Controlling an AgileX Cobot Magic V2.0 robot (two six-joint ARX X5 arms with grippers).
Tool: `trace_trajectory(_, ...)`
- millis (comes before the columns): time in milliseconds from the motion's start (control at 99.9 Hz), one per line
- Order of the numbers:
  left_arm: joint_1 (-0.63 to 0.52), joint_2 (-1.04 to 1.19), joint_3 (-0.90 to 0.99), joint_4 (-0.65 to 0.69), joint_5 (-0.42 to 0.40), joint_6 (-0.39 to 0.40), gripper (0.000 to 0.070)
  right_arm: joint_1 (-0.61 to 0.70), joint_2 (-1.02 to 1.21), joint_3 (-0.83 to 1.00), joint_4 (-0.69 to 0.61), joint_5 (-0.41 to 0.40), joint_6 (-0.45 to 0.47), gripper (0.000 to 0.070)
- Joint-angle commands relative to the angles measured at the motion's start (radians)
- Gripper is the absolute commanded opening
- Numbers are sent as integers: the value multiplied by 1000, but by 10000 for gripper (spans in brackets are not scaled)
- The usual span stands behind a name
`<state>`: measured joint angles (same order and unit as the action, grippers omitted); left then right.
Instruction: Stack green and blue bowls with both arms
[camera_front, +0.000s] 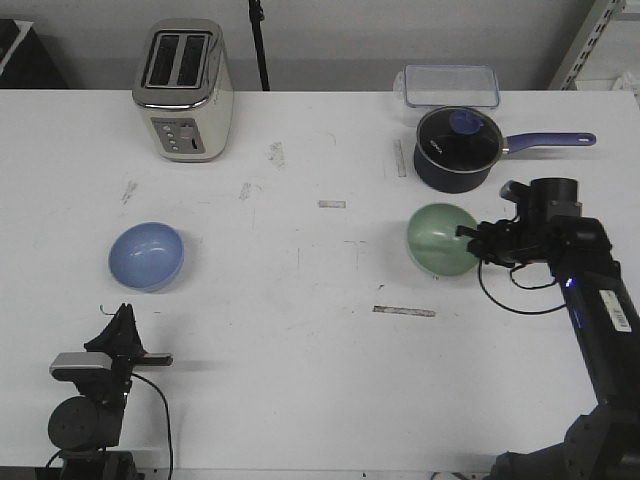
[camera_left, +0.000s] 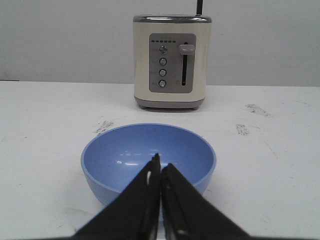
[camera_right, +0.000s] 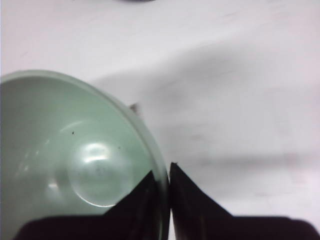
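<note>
Rightward, green bowl (camera_front: 441, 239) rim between right gripper (camera_right: 163, 176) fingers.

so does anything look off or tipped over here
Only the green bowl: it is tilted, its opening still facing mostly up, because the right tool pinches its rim. The blue bowl sits upright, and nothing looks spilled or broken.

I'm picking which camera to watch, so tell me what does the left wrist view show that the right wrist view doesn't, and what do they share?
Only the left wrist view shows the blue bowl sitting upright beyond the closed left gripper, with the cream toaster behind it. Only the right wrist view shows the green bowl, tilted, its rim pinched by the right gripper. Both show the white table and a pair of black fingertips.
</note>
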<state>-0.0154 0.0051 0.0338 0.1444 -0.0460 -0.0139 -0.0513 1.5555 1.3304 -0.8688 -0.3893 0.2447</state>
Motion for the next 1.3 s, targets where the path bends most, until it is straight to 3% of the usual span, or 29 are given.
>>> trace_trajectory(0, 0, -2, -21, 14, 5, -5, 3, 82, 16, 12, 6, 13, 77, 4)
trace_trajectory(240, 0, -2, -21, 14, 5, -5, 3, 396, 44, 12, 106, 199, 286, 4)
trace_trajectory(511, 0, -2, -21, 14, 5, -5, 3, 600, 149, 12, 212, 238, 437, 4)
trace_trajectory(711, 0, -2, -21, 13, 5, -5, 3, 620, 206, 12, 219, 286, 443, 4)
trace_trajectory(941, 0, -2, -21, 14, 5, -5, 3, 620, 209, 12, 241, 285, 438, 13)
trace_trajectory(991, 0, -2, -21, 14, 5, -5, 3, 618, 209, 12, 240, 285, 439, 35)
trace_trajectory(1111, 0, -2, -21, 14, 5, -5, 3, 611, 202, 12, 240, 286, 435, 163)
trace_trajectory(1291, 0, -2, -21, 14, 5, -5, 3, 593, 147, 12, 248, 291, 396, 231)
